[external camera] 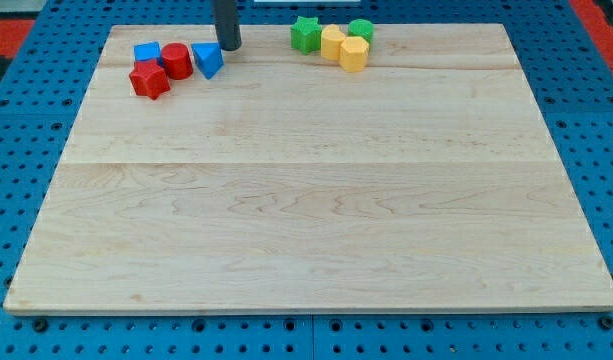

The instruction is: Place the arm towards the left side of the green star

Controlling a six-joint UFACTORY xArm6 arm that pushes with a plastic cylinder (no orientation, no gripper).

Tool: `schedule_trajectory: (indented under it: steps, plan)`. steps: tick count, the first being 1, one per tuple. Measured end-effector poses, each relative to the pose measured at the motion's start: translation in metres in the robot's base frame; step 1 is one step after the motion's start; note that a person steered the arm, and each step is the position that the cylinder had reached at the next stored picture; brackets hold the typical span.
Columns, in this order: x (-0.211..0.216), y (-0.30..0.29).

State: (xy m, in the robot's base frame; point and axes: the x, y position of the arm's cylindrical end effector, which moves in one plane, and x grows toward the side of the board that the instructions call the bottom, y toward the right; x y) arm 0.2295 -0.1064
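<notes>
On the wooden board (316,200), the green star (306,34) sits at the view's top edge, touching a yellow block (332,42). My tip (229,47), a bare rod holding nothing, stands well apart to the star's left, just beside a blue block (208,59).

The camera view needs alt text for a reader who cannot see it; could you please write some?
My tip rests near the wooden board's top edge, between a blue-and-red block cluster at the view's left and the green star, which adjoins yellow blocks and a green block.

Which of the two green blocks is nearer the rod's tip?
The green star, on the view's left of the yellow blocks; the other green block lies farther from my tip.
</notes>
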Motion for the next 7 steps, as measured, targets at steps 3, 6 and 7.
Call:
schedule_trajectory:
  steps: [3,6,7]
  plan:
    - [0.016,0.047]
    - [0.005,0.074]
    - [-0.013,0.065]
